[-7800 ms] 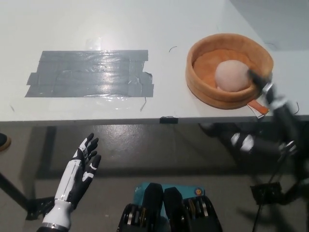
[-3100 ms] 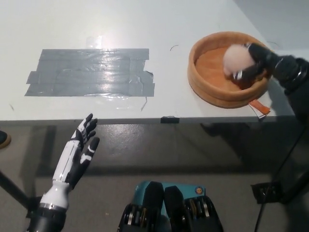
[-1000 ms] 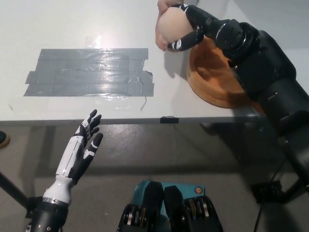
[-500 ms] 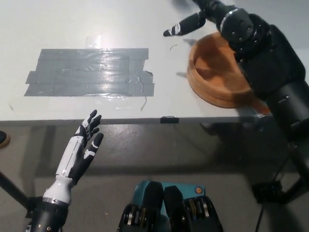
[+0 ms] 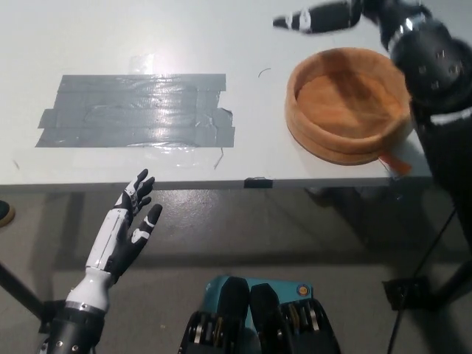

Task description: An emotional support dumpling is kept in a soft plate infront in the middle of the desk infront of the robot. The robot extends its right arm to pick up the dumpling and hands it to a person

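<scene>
White desk [image 5: 221, 29] fills the upper part of our view, with grey floor below its front edge. Nearest us, at the lower left below the desk edge, our white left hand [image 5: 122, 236] rests palm inward with its fingers spread and nothing in it. On the desk we see a wide patch of grey tape [image 5: 140, 110] at left and the soft orange plate [image 5: 346, 140] at right, its hollow bare; we see no dumpling in it. Farthest off, above the plate, our black right hand [image 5: 321, 16] reaches leftward with fingers extended; it seems to hold nothing, though the top edge cuts it off
</scene>
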Motion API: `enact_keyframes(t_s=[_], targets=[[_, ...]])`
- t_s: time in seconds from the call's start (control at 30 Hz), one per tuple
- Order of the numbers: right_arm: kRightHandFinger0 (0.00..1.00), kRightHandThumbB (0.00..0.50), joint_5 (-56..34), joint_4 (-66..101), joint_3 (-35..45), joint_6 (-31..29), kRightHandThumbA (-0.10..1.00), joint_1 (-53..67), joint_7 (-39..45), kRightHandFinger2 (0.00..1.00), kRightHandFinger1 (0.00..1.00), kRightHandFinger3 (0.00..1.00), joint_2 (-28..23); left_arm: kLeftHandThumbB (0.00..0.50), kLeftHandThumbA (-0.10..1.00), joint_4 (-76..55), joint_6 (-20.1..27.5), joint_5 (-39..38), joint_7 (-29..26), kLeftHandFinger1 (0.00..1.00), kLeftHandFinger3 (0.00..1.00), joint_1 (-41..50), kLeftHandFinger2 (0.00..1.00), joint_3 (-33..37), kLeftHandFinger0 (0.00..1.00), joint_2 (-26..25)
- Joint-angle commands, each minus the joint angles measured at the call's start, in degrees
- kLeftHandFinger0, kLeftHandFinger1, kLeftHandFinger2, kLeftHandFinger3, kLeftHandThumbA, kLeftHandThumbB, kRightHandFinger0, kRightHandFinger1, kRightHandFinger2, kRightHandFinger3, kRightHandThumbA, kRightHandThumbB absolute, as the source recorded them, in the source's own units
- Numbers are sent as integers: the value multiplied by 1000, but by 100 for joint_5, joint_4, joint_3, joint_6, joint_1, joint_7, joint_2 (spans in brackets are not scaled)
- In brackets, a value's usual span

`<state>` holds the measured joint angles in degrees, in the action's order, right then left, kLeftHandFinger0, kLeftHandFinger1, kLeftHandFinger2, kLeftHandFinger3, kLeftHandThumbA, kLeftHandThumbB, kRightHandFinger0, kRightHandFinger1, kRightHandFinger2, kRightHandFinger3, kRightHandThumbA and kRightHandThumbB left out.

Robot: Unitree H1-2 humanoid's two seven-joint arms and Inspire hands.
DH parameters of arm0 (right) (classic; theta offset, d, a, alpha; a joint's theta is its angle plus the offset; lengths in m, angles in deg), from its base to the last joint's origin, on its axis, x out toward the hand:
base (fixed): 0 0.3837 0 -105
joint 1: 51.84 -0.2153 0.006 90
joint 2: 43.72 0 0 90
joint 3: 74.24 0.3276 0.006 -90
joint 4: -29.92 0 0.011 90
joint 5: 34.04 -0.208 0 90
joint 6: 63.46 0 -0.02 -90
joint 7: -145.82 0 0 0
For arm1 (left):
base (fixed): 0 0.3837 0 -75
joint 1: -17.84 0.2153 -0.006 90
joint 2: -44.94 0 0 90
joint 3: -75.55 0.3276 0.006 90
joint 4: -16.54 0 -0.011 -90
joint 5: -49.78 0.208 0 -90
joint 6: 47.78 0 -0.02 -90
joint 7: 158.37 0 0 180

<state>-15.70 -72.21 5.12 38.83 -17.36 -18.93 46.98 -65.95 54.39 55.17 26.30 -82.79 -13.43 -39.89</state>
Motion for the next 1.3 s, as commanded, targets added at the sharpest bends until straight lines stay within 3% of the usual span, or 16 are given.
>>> enact_keyframes(t_s=[0.0, 0.27, 0.37, 0.57, 0.63, 0.7, 0.93, 1.17, 1.27], targets=[[1000, 431, -918, 3882, 573, 1119, 870, 1000, 450, 1000, 1000, 1000, -248, 314, 875, -104, 164, 17, 19, 1000, 1000, -339, 1000, -9, 1000, -105], [1000, 360, -1349, 4307, 554, 456, 732, 2897, -45, 1000, 1000, 1000, 343, 310, 875, -55, 211, 7, 37, 1000, 1000, -295, 1000, 21, 1000, -82], [1000, 366, -1267, 3898, 481, 18, 736, 3500, -156, 1000, 1000, 1000, 441, 304, 860, -52, 253, 34, 18, 1000, 1000, -220, 1000, 32, 1000, -68], [1000, 365, -940, 2997, 429, -635, 753, 4018, -235, 1000, 1000, 1000, 499, 307, 858, -82, 231, 64, 9, 1000, 1000, -51, 1000, 61, 1000, -44], [1000, 335, -939, 2692, 392, -852, 752, 4148, -204, 1000, 1000, 1000, 484, 309, 856, -91, 242, 53, 24, 1000, 1000, 25, 1000, 79, 1000, -46], [1000, 336, -903, 2314, 336, -918, 757, 4213, -142, 1000, 1000, 1000, 433, 312, 857, -81, 273, 69, 11, 1000, 1000, 80, 1000, 101, 1000, -35], [1000, 297, -941, 1252, 265, -1337, 676, 4219, -55, 1000, 1000, 1000, 371, 324, 847, -112, 317, 35, -39, 1000, 1000, 233, 1000, 110, 1000, 3], [1000, 326, -1165, 978, 315, -1586, 806, 4353, -57, 1000, 1000, 1000, 459, 312, 833, -230, 260, 23, -22, 1000, 1000, 368, 1000, 130, 1000, -1], [1000, 306, -1220, 994, 314, -1647, 839, 4450, -67, 1000, 1000, 1000, 501, 308, 825, -255, 311, 67, -38, 1000, 1000, 441, 1000, 139, 1000, -14]])
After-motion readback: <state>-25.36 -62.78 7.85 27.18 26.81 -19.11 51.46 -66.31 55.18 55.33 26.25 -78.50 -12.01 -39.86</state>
